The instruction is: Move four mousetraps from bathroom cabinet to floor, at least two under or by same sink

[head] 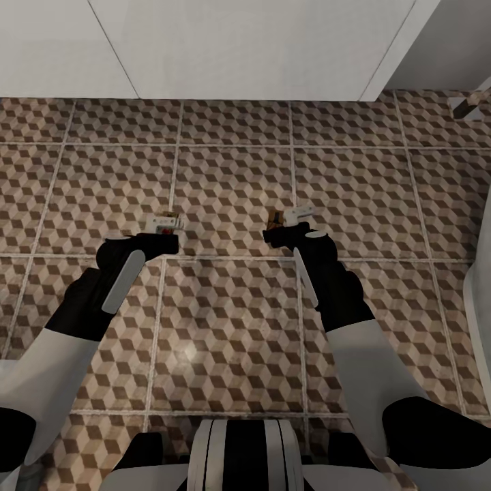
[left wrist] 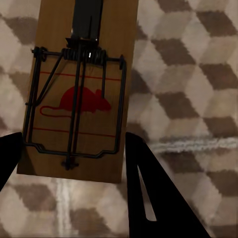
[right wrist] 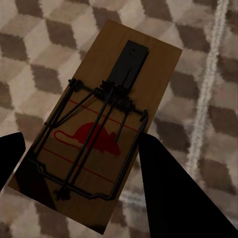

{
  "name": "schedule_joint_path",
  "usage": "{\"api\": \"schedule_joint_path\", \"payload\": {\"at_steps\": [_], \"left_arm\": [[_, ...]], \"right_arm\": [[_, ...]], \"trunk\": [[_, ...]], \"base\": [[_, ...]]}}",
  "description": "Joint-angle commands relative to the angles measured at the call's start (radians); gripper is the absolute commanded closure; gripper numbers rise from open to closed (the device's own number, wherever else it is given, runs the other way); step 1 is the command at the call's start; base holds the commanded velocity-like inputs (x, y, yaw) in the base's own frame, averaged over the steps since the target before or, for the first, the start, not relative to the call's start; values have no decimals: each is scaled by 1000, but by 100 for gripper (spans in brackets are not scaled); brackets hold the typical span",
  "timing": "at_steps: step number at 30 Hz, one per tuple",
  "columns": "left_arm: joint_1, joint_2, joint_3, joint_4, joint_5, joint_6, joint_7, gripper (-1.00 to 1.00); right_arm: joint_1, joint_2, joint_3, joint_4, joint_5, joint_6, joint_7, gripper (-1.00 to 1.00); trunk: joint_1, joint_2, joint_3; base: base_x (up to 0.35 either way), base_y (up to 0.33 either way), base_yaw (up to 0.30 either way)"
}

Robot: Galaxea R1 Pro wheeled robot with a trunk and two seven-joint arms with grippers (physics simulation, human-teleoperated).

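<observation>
Two held mousetraps [left wrist: 77, 94] [right wrist: 99, 134] above floor [head: 232, 327]

Bathroom floor [head: 232, 191] lay open ahead of and between both arms. A white panel wall [head: 225, 48] closed off the far side. A white edge [head: 477, 320] bounded the right side. Each gripper's fingers were occupied: left gripper [head: 164, 235] by a mousetrap [left wrist: 79, 94], right gripper [head: 283, 228] by another mousetrap [right wrist: 106, 129].
</observation>
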Motion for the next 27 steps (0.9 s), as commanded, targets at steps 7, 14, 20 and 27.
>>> {"api": "schedule_joint_path", "payload": {"at_steps": [7, 14, 20, 27], "left_arm": [[6, 1, -3, 18, 7, 2, 10, 100], [7, 1, -3, 28, 7, 0, 9, 100], [8, 0, -3, 31, 7, -1, 9, 100], [16, 1, -3, 24, 5, -8, 8, 100]], "right_arm": [[0, 0, 0, -1, 6, 5, 5, 100], [1, 0, 0, 0, 6, 5, 5, 100], [2, 0, 0, 0, 6, 4, 5, 100], [2, 0, -1, 4, 16, -6, 7, 100]], "trunk": [[0, 0, -1], [0, 0, -1], [0, 0, -1], [0, 0, -1]], "base": [[199, 0, 0], [322, 0, 0], [250, 0, 0], [39, 0, 0]]}}
